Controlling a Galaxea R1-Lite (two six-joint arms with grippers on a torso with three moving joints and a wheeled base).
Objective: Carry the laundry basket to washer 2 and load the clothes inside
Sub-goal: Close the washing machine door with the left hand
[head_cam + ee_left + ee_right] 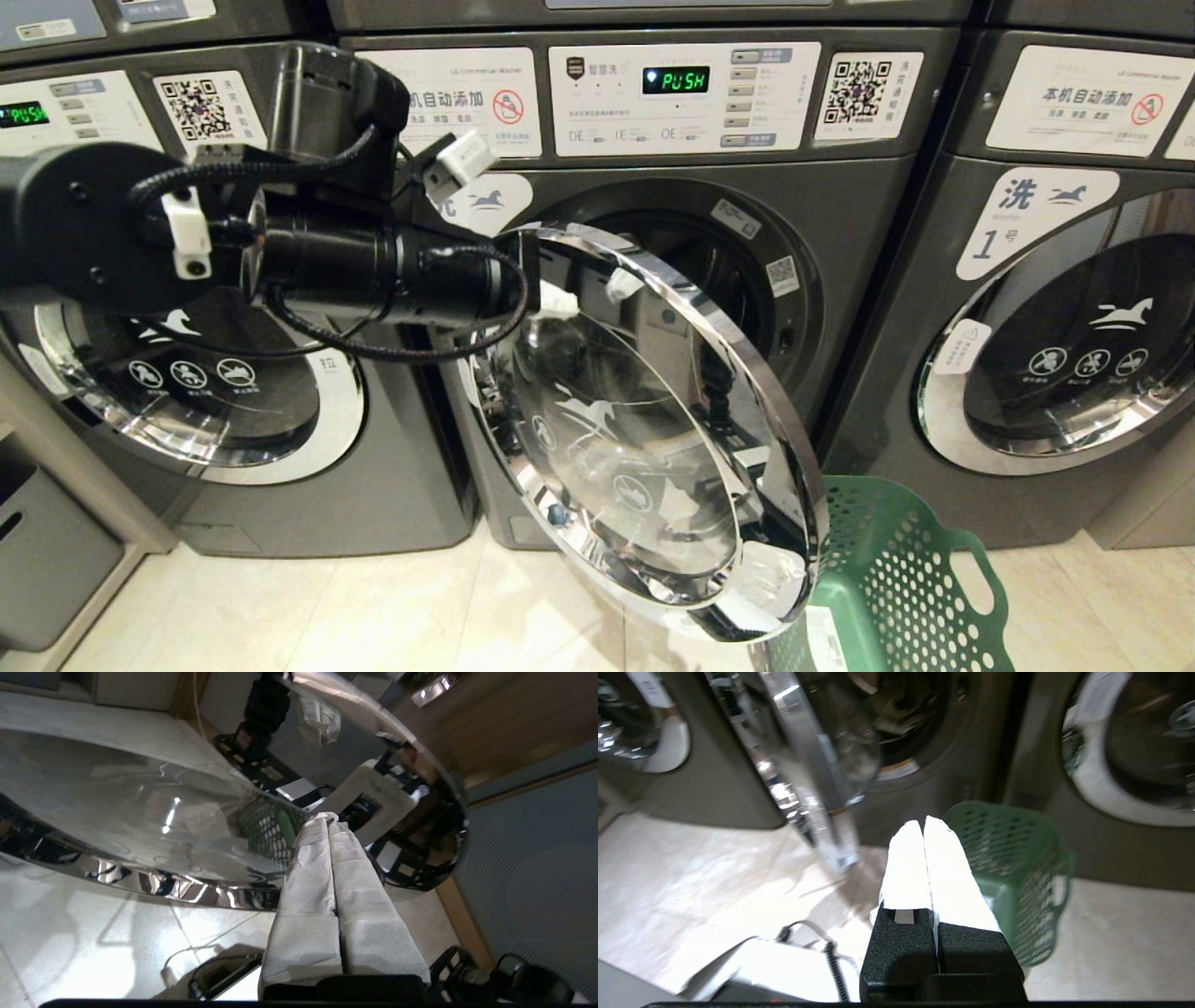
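Head view showed the middle washer [653, 308] with its round door [644, 439] swung wide, the chrome rim hanging out over the floor [327, 607]. Its number sign was hidden behind the left arm, though the machine to the right carried a 1, so I took this for washer 2. The green laundry basket [896, 579] sat on the floor just below and to the right of the open door, close against the machine's front; I could not make out any clothes through its holes from there.

The left hand [329, 821] was clenched on nothing, its wrapped fingers [308, 858] pressed together and lying against or just beside the door's rim. I could not tell whether they touched. The right hand [924, 823], likewise clenched and empty, pointed toward the washers with the basket [1013, 868] just beyond and to the right of its tips.

By my reckoning the right arm was the nearer to the basket, and the reach would run forward and down, clear of the door's free edge.
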